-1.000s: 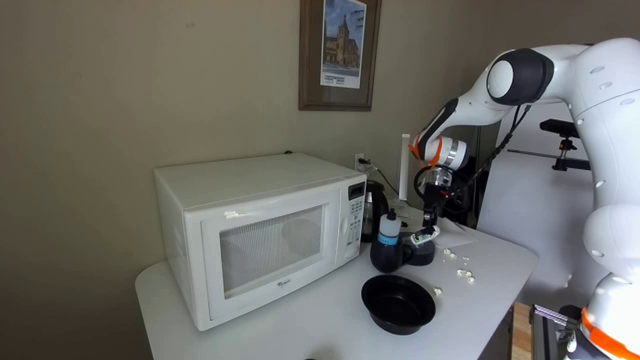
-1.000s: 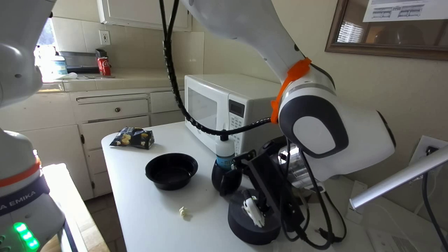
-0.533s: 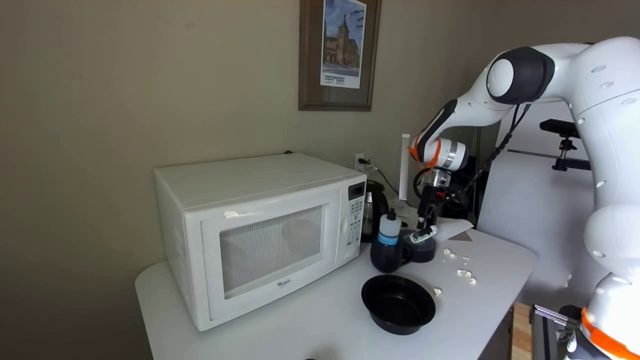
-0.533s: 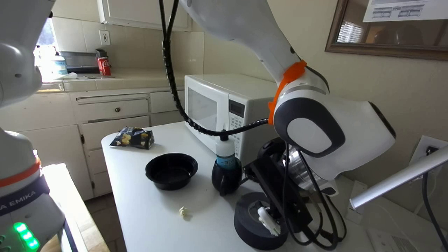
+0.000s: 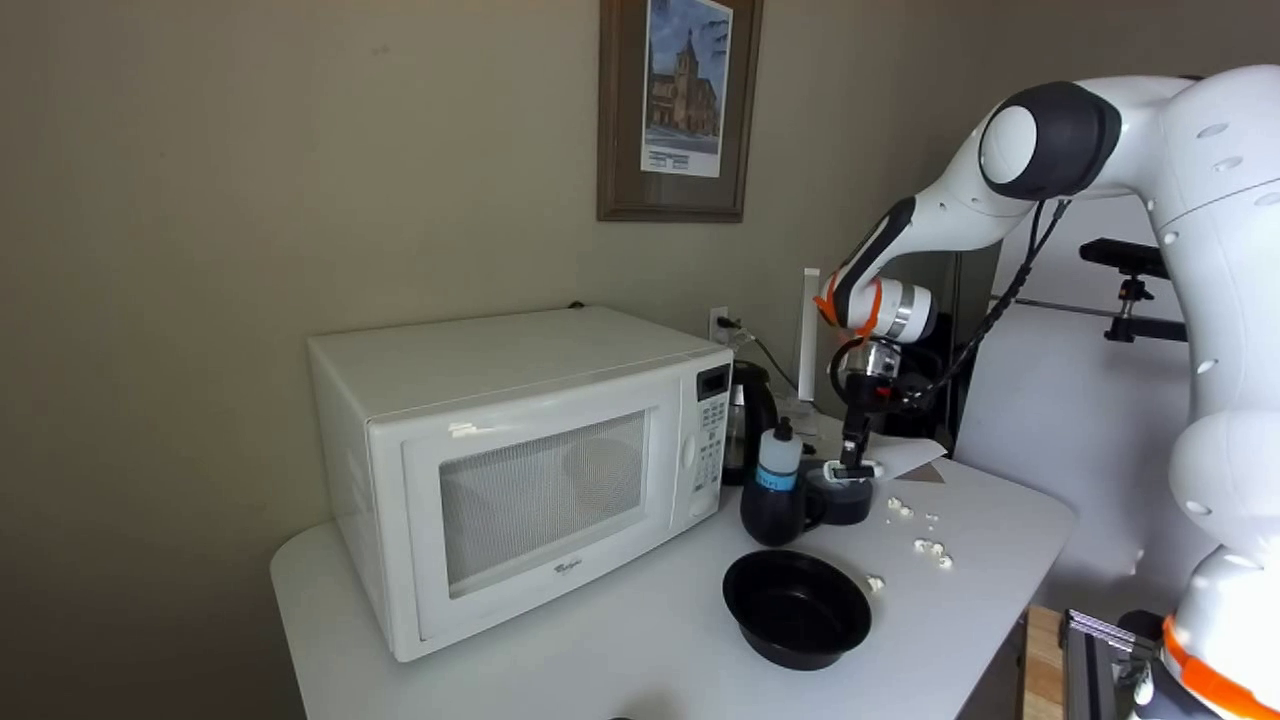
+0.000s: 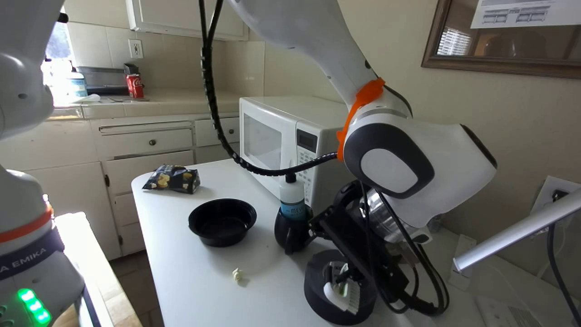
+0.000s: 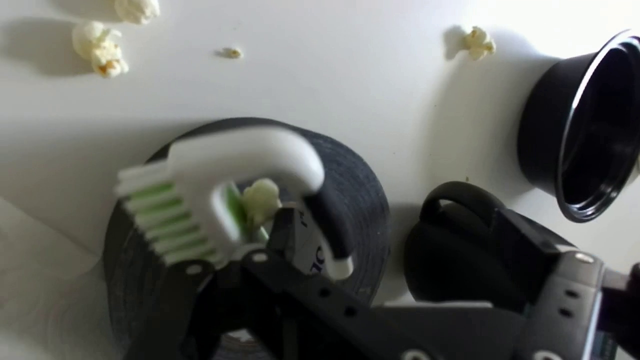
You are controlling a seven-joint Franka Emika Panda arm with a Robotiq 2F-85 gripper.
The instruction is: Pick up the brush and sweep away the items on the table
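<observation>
A small white brush (image 7: 250, 147) with green-and-white bristles and a black grip is tilted over a dark roll (image 7: 355, 185); it also shows in an exterior view (image 6: 337, 297). My gripper (image 7: 406, 235) is open. One finger is at the brush, overlapping its looped handle; whether the brush hangs on it or leans is unclear. The other finger stands apart over a dark mug (image 7: 450, 245). White popcorn items (image 7: 100, 47) lie on the white table (image 7: 345, 85), several more in an exterior view (image 5: 930, 547). One popcorn piece (image 7: 261, 197) shows within the handle's opening.
A black bowl (image 5: 797, 605) stands on the table. A bottle (image 5: 778, 455) sits in the mug beside the roll. A white microwave (image 5: 530, 480) is behind. A paper sheet (image 5: 905, 455) lies near the roll. A snack bag (image 6: 172, 178) lies at the table's far end.
The brush has turned from tilted to nearly level at the finger. The roll has shifted slightly away from the bowl and the paper has moved. The arm has shifted a little; the gripper stays open.
</observation>
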